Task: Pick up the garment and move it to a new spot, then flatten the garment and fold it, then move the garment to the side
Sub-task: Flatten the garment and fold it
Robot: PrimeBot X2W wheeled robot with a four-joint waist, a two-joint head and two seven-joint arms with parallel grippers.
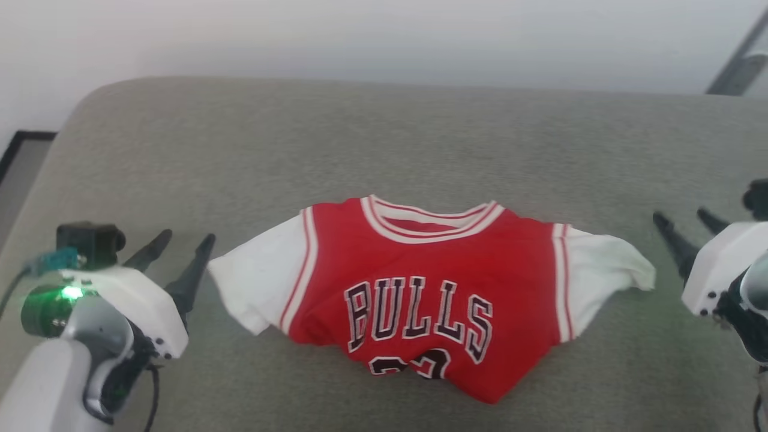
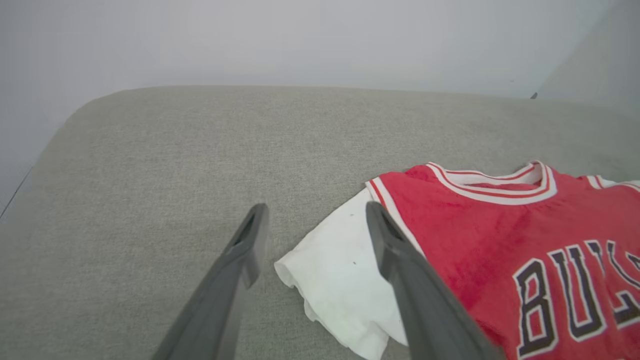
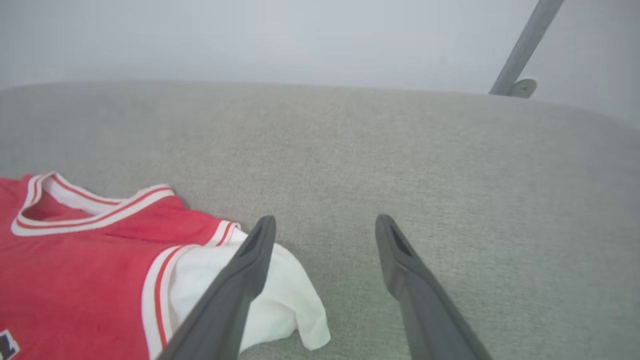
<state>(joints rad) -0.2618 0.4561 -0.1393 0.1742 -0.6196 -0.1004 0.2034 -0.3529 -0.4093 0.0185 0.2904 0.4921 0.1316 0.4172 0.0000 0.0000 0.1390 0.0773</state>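
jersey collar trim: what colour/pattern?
The collar trim of the garment is red-and-white striped; it shows best in the head view.

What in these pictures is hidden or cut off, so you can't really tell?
Head view: the shirt's number, its lower part lost under the curled bottom edge.
Head view: the right gripper, its body cut by the right edge.
Left wrist view: the lettering's end, cut by the right edge.
Right wrist view: part of the white sleeve, behind a finger.
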